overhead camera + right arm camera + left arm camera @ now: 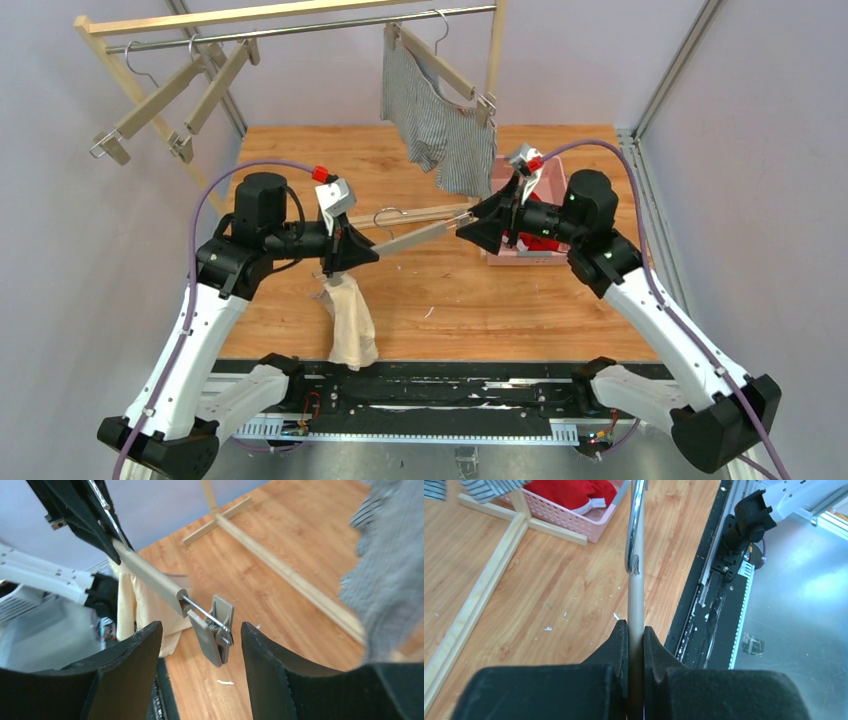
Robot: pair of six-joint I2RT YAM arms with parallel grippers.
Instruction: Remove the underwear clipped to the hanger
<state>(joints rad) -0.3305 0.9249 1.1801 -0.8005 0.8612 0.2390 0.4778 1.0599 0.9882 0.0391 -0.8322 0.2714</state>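
Only wrist view shows right claw (200, 626) straddling clip (220, 630).

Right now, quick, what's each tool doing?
Left tool: shut on the hanger.
Right tool: open, straddling the hanger's clip, not gripping.

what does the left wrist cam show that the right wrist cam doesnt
Only the left wrist view: the pink plastic basket holding the red boxer shorts.

Only the right wrist view: the grey spring clip at the end of the pale wooden hanger bar, sitting untouched between the open jaws of the right gripper, and the cream boxer shorts hanging behind.

Both: the hanger bar with the left gripper shut on it, the grey-and-white pinstriped shorts, and the wooden tabletop.
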